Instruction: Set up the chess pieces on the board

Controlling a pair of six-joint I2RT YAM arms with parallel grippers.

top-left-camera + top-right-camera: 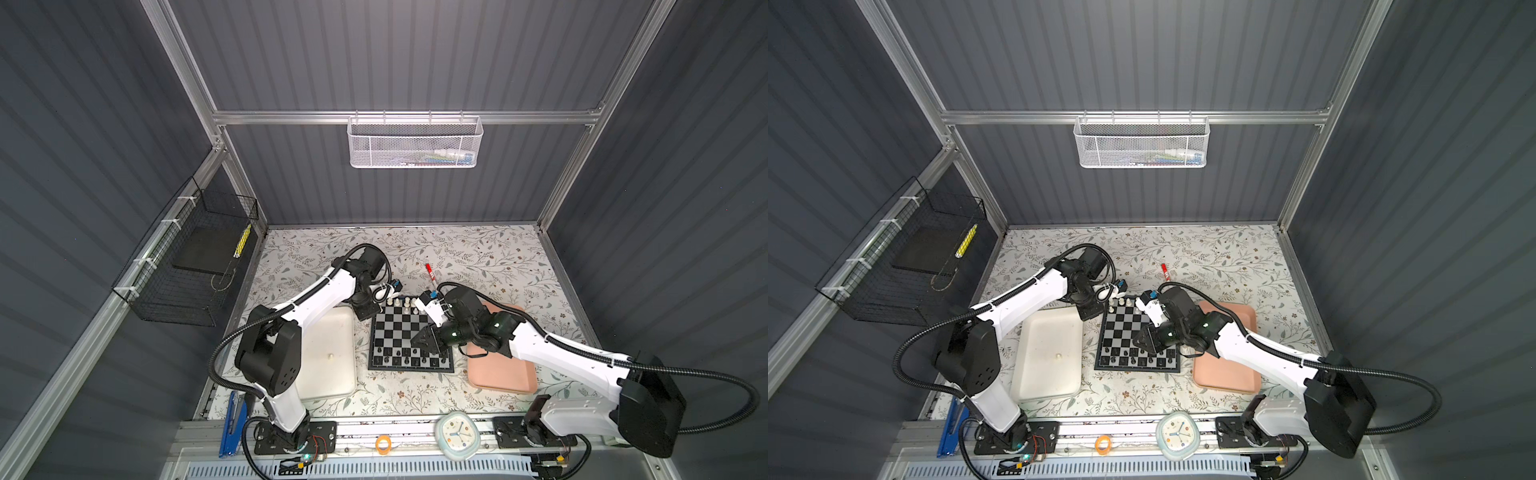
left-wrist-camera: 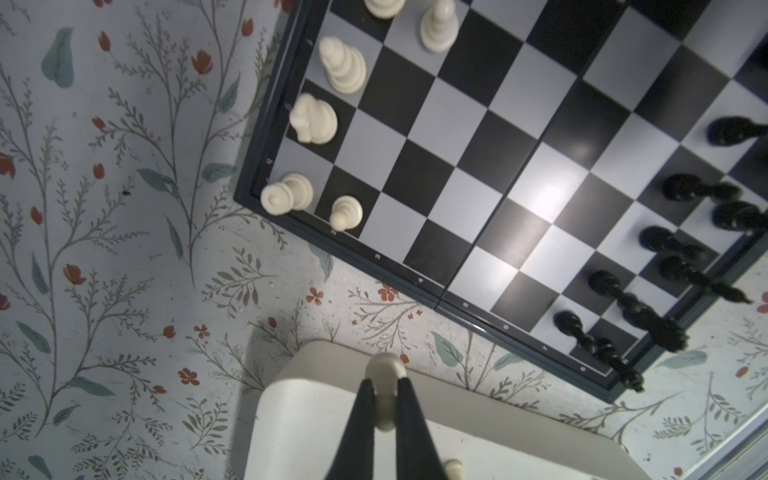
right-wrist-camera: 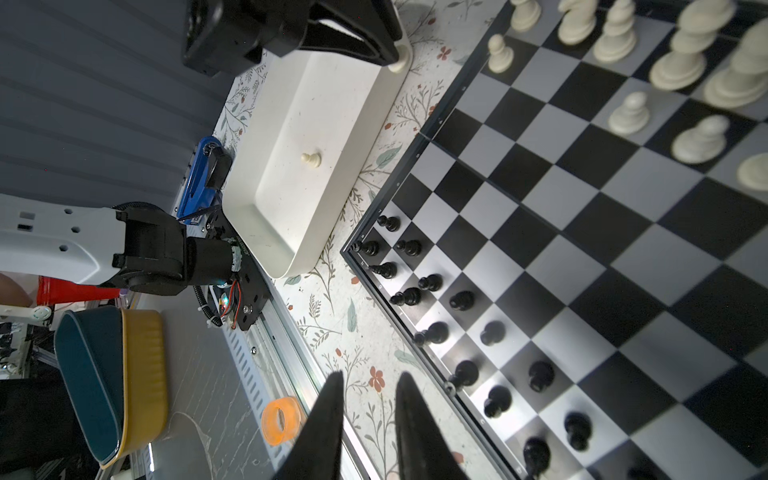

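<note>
The board (image 1: pixel 409 369) lies mid-table, with cream-white chess pieces (image 1: pixel 399 302) along its far edge and black chess pieces (image 1: pixel 405 358) filling its two near rows. My left gripper (image 2: pixel 384 388) is shut on a cream-white pawn (image 2: pixel 384 368), held above the far corner of the white tray (image 2: pixel 316 415) beside the board's far left corner. A top view shows the left gripper (image 1: pixel 365 315) there. My right gripper (image 3: pixel 370 378) is open and holds nothing. It hovers over the board's right side (image 1: pixel 422 338), its tips short of the near rim (image 3: pixel 432 365).
One white pawn (image 1: pixel 331 356) lies in the white tray (image 1: pixel 328 386). A pink tray (image 1: pixel 503 374) sits right of the board, under the right arm. A red marker (image 1: pixel 430 272) lies behind the board. A clock (image 1: pixel 457 434), an orange ring (image 1: pixel 383 444) and a blue tool (image 1: pixel 232 424) line the front rail.
</note>
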